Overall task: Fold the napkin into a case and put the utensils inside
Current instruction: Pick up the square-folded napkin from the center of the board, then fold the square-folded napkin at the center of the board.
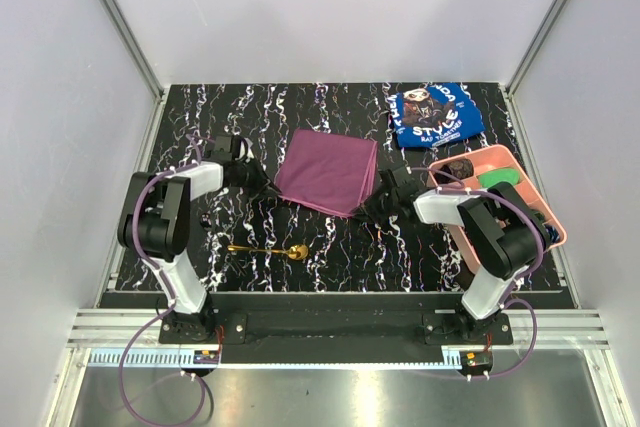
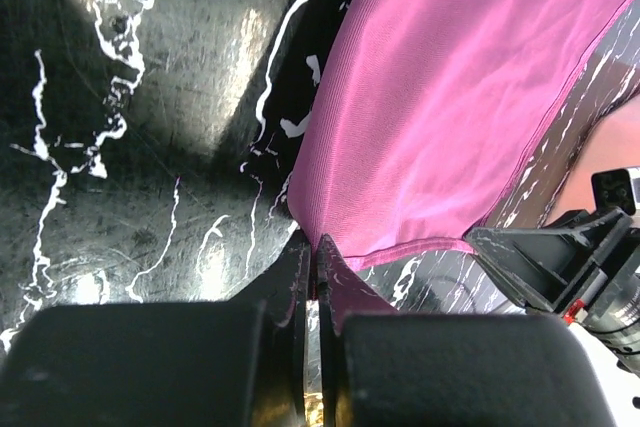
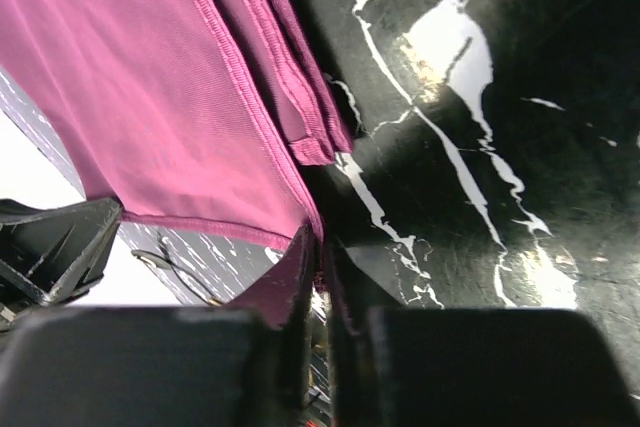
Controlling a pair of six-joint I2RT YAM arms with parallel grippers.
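Now both arms are gripping the napkin (image 1: 328, 172). The left gripper (image 2: 314, 245) is pinching one near corner, jaws closed tight on the cloth. The right gripper (image 3: 322, 245) is clamping the other near corner, with folded layers lying just ahead of its fingers. The spoon (image 1: 270, 249) is lying on the near side of the left gripper, apart from the cloth.

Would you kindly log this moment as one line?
left gripper: shut on plum-purple cloth napkin corner | right gripper: shut on napkin corner | gold metal spoon: not held
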